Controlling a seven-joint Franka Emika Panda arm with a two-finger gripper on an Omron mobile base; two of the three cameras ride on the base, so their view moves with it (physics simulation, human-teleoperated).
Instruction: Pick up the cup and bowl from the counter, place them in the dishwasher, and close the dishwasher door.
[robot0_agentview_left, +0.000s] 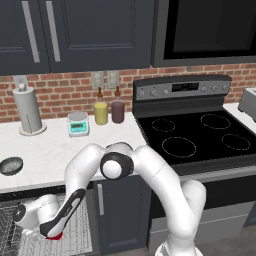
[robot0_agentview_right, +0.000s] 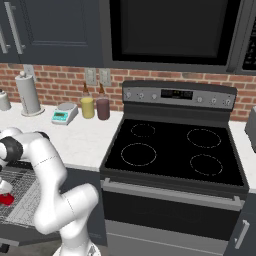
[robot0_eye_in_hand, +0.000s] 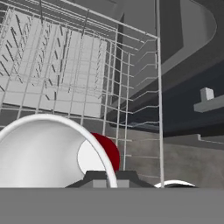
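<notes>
Everything here looks pretty clean and rendered-smooth. The table (robot0_agentview_left: 50, 150) reads as white stone with faint marbling, matt. The cup (robot0_eye_in_hand: 52, 153) is glossy red plastic outside, plain white inside and on the rim. The bowl (robot0_agentview_left: 11, 165) at 9 o'clock looks like dark speckled ceramic. The dishwasher (robot0_eye_in_hand: 65, 74) rack is thin light grey wire, like coated metal. The stovetop (robot0_agentview_right: 170, 145) is shiny black glass, the wall (robot0_agentview_left: 55, 92) rough red brick, and the cabinets (robot0_agentview_left: 90, 30) matt navy with brushed metal handles.
</notes>
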